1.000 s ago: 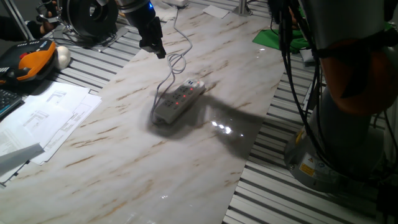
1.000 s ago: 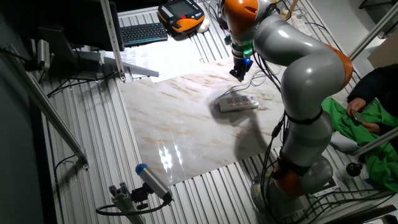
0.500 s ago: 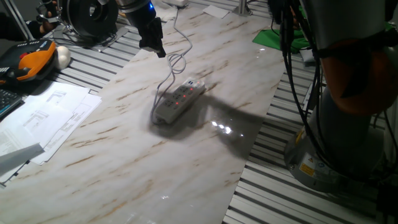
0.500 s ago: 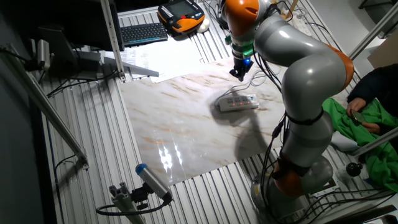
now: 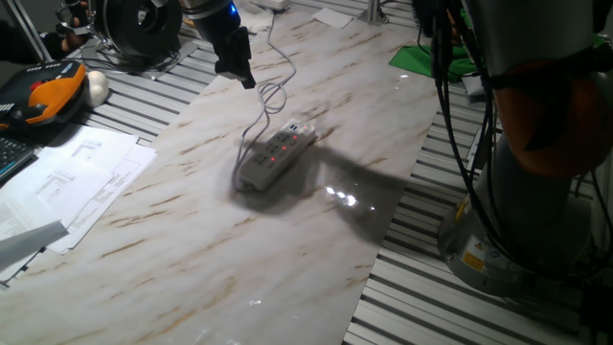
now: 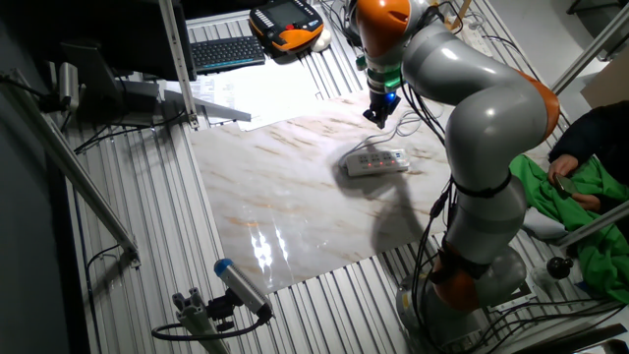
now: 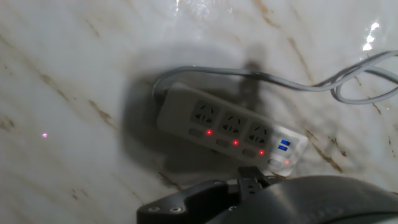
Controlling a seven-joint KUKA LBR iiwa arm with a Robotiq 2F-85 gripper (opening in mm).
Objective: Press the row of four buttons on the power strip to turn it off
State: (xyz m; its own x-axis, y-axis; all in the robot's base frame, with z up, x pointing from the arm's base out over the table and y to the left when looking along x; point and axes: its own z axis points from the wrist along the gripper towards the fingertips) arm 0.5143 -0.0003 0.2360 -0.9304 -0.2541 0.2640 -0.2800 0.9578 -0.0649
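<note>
Power strip (image 5: pixel 276 154): flat on the marble table (image 5: pixel 192 240).
Hand view: four buttons (image 7: pixel 236 142) glow red.
Gripper (image 5: pixel 239 75): above the strip, shut on nothing.

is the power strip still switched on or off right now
On. The long white plastic power strip shows red-glowing switch lights along its edge, with the gripper apart from it.
</note>
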